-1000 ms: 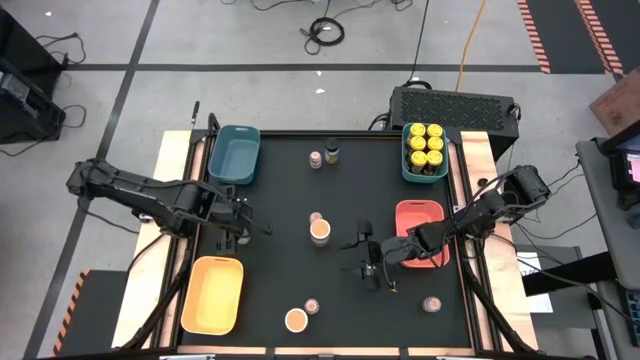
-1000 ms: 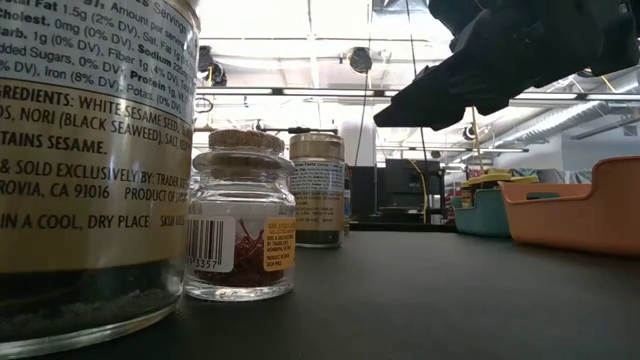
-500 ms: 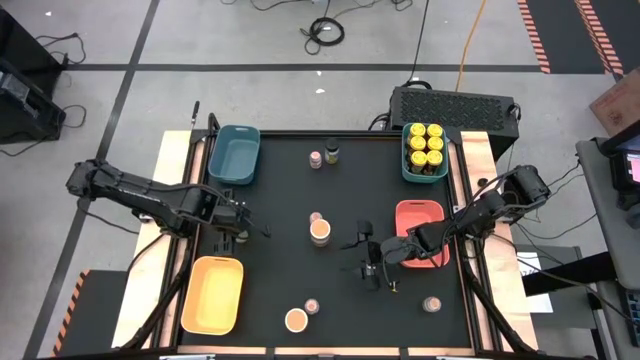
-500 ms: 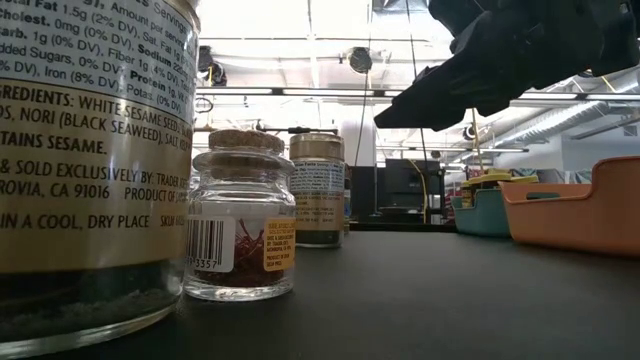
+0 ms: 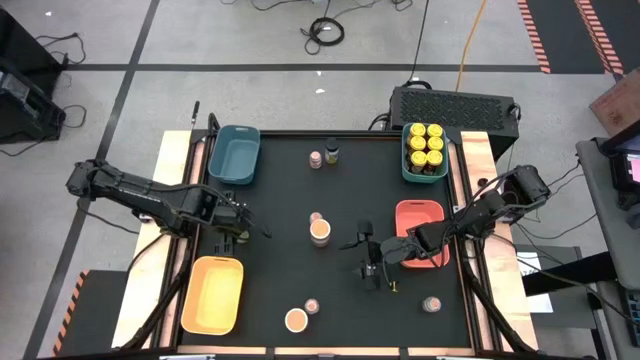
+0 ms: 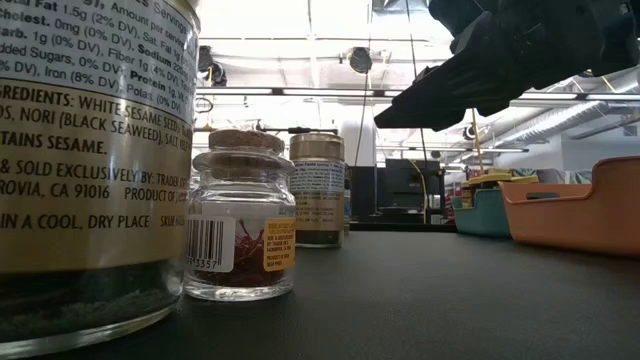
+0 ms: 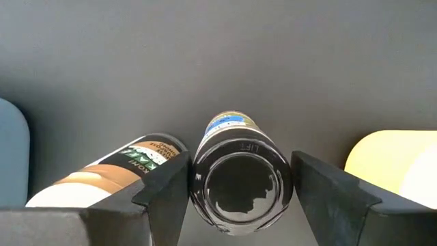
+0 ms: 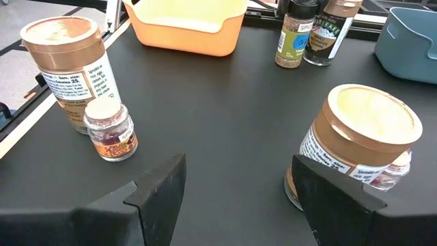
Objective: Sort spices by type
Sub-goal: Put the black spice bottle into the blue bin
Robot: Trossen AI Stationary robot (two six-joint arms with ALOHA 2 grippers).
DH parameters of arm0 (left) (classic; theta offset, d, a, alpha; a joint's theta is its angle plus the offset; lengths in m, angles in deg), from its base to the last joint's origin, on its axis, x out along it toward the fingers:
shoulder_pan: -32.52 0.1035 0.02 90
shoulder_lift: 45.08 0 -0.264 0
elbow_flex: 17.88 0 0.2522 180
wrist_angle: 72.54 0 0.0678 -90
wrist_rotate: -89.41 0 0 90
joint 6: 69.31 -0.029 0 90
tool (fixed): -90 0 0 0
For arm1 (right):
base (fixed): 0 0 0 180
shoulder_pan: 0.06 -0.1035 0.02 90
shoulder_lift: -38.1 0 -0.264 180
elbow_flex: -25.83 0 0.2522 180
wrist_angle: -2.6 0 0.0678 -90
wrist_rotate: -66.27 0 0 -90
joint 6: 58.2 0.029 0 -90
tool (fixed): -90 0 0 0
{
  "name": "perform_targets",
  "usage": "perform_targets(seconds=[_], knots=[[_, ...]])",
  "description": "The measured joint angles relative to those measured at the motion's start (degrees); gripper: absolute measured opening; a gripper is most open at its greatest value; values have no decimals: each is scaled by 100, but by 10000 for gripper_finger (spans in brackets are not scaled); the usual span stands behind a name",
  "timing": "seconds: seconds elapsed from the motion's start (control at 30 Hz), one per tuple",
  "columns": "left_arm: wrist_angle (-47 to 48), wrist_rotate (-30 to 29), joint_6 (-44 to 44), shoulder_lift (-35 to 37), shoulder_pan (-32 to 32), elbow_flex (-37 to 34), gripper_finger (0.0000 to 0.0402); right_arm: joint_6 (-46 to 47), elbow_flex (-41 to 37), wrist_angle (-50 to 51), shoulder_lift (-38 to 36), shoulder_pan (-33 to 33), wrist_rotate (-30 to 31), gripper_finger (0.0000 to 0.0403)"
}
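Risking a knock: the left gripper [image 7: 235, 188] is straddling a dark-lidded jar [image 7: 240, 183], fingers closed on it from both sides, while a second jar [image 7: 147, 160] is standing just beside one finger and may be toppling if the lift is skewed. Left arm is reaching low between blue tray [image 5: 233, 153] and yellow tray [image 5: 212, 293]. Right gripper [image 8: 235, 184] is hovering released, empty, near a tan-lidded jar [image 8: 355, 147].

Bright overhead lights, foreground perhaps blurred

six yellow-lidded jars [image 5: 425, 143], four trays [image 5: 233, 155]
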Motion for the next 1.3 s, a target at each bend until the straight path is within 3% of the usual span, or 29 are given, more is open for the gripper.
perform_targets(seconds=[0.27,0.53,0.73,0.9,1.03,1.3], knots=[[0,0,4,2,0,2,209,-2,0,0,0,0,0,260],[-629,0,-4,0,2,133,209,0,0,-2,0,0,2,260],[-1197,-92,-157,0,284,764,209,-2,-2,-2,-1,0,0,260],[-1025,-221,-547,0,1221,1512,209,-166,-2,73,-2,1,0,260],[-691,-261,-1129,-216,2469,2141,209,-393,-2,104,-2,2,2,260],[186,-41,-2533,-1503,5037,3306,209,-576,-4,336,-4,88,29,260]])
